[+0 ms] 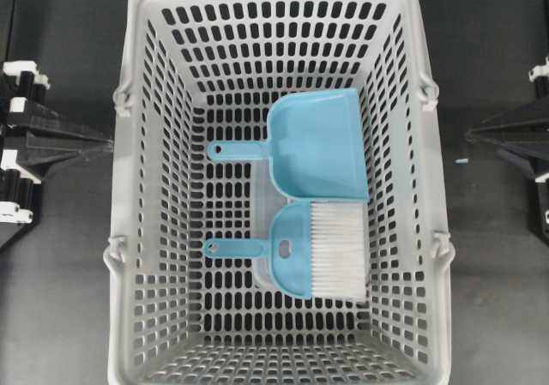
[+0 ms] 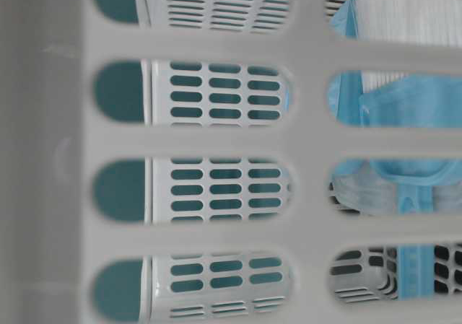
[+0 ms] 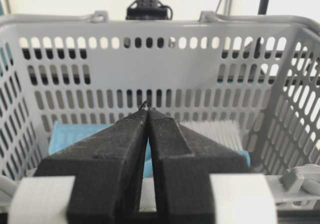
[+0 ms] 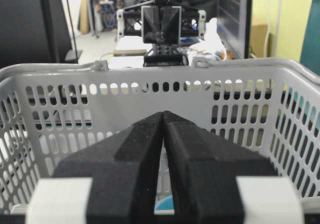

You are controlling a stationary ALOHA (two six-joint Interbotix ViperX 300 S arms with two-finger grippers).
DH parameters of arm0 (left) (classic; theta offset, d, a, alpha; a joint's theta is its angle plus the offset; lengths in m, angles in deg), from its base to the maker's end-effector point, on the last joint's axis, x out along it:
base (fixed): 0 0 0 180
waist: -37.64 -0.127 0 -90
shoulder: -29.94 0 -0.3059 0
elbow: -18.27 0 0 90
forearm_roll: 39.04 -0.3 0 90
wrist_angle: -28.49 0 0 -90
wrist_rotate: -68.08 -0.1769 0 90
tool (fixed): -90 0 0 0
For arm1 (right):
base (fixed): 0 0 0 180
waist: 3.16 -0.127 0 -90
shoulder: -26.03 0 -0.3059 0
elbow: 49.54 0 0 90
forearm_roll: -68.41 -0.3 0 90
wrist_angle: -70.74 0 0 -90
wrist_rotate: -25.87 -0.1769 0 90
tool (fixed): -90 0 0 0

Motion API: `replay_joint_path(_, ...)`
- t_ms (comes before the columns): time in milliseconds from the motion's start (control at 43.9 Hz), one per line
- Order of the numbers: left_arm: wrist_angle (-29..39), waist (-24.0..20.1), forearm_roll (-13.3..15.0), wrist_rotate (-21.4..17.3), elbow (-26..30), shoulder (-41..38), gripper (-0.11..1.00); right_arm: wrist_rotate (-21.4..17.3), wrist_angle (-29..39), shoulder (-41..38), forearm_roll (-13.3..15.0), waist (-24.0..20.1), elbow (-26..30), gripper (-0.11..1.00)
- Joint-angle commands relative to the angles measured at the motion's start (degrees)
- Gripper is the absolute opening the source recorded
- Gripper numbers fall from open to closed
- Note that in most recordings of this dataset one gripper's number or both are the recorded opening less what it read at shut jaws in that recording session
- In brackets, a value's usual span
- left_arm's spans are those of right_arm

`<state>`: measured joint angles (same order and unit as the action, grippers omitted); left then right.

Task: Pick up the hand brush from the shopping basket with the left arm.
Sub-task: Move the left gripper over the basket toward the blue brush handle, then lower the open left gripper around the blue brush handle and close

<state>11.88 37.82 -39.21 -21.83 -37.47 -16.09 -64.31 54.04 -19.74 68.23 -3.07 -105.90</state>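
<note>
The left gripper (image 3: 148, 112) has its two black jaws pressed together, holding nothing. It sits outside the shopping basket (image 1: 137, 128), at the side, looking in over the rim. The right gripper (image 4: 163, 115) is closed and empty too, parked on the other side of the basket.

The hand brush (image 1: 300, 249) lies partly on a clear plastic container in the basket, toward the side nearer the right arm. Its thin handle with a little hole points toward the left arm. Its white bristles (image 1: 336, 249) point the other way, close to the far wall. Just beside it lies a blue dustpan (image 1: 319, 145), turned the same way. The two look to be touching where the brush head meets the pan.

To do this well, I think the left arm should first open its jaws, go up over the rim, then come down on the thin handle. The handle is easy to pinch and has bare floor around it. It must pick the one with bristles, not the pan.

The brush is light blue plastic with a round head and a wide row of white bristles.
</note>
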Motion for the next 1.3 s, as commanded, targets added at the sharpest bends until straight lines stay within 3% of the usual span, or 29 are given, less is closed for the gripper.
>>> replay_joint_path(0, 5.8, 0.53, -2.37, 0.79, 5.27, -1.05, 0.06, -0.35, -0.44, -0.09, -0.35, -0.44, 1.23, 0.0)
replay_joint_path(91, 16.0, 0.7, -2.37, 1.23, 11.16, -2.64, 0.0, -0.62, -0.26, 0.7, -0.53, -0.7, 1.32, 0.0)
replay_joint_path(387, 45.18, 3.6, -2.37, 0.7, 31.03, -14.41, 0.0, -2.2, 5.8, 2.37, -0.53, -1.85, 2.29, 0.0)
replay_joint_path(501, 53.26, 3.87, -2.37, 0.7, 37.35, -19.78, 0.0, -2.29, 9.76, 2.46, -0.53, -1.85, 2.9, 0.0)
replay_joint_path(660, 59.24, 4.57, -2.37, 0.62, 44.12, -27.25, 0.0, -2.11, 12.3, 2.55, -0.53, -1.85, 2.9, 0.03)
replay_joint_path(774, 62.23, 5.27, -2.37, 0.7, 48.16, -32.43, 0.0, -2.02, 12.66, 2.55, -0.53, -1.85, 2.9, 0.24)
replay_joint_path(934, 65.04, 5.89, -2.37, 1.49, 50.8, -36.39, 0.0, -2.2, 12.74, 2.55, -0.53, -1.58, 2.9, 0.65)
replay_joint_path(1002, 65.65, 5.89, -2.37, 2.29, 51.06, -37.62, 0.0, -2.29, 12.74, 2.55, -0.53, -1.41, 2.9, 0.74)
replay_joint_path(1070, 65.74, 5.89, -2.37, 3.25, 51.24, -38.58, 0.01, -2.29, 12.74, 2.55, -0.53, -1.32, 2.9, 0.75)
replay_joint_path(1161, 65.83, 5.89, -2.37, 5.1, 51.5, -40.52, 0.15, -2.29, 12.74, 2.55, -0.53, -1.05, 2.9, 0.74)
replay_joint_path(1275, 65.92, 6.5, -2.37, 7.47, 51.5, -43.07, 0.51, -2.29, 12.74, 2.55, -0.53, -1.05, 2.72, 0.74)
